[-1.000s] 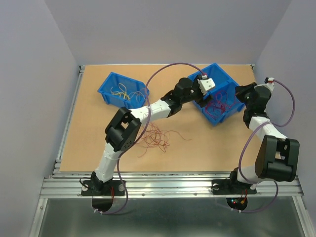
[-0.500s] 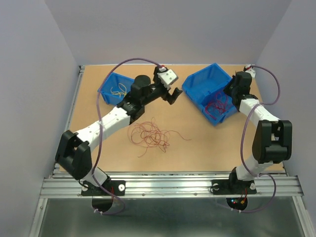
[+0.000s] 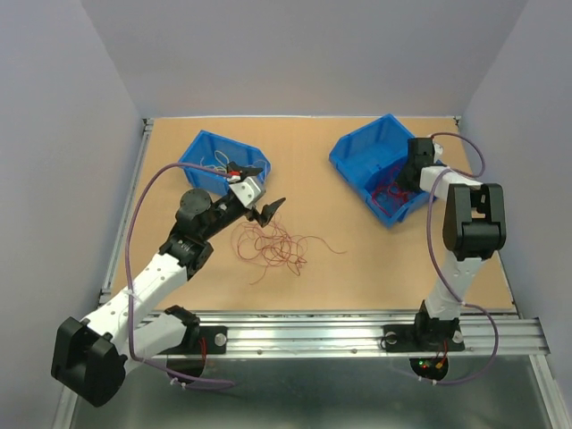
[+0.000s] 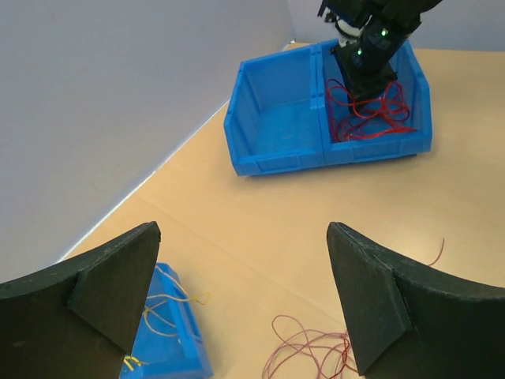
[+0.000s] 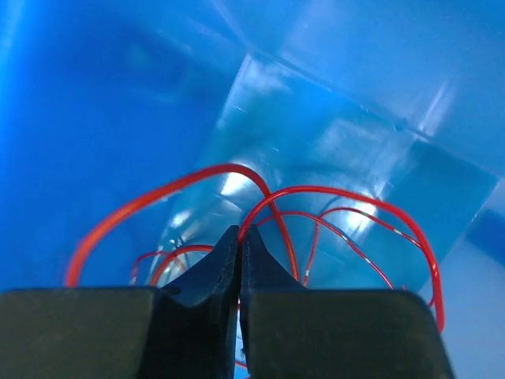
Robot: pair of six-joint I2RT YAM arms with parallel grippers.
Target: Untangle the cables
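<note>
A loose tangle of dark red and orange cables lies on the table's middle; its edge shows in the left wrist view. Yellow cables lie in the left blue bin, also seen from the left wrist. Red cables lie in the right blue bin. My left gripper is open and empty, well above the table between the left bin and the tangle. My right gripper is down inside the right bin, its jaws shut with a red cable coming out at the tips.
The right bin is tilted, with a divider; the red cables fill its right compartment under the right arm. Grey walls close the table at back and sides. A metal rail runs along the near edge.
My left arm has swung from the right bin leftward and toward the near edge, ending open by the left bin. My right gripper has come down into the right bin's red cables.
</note>
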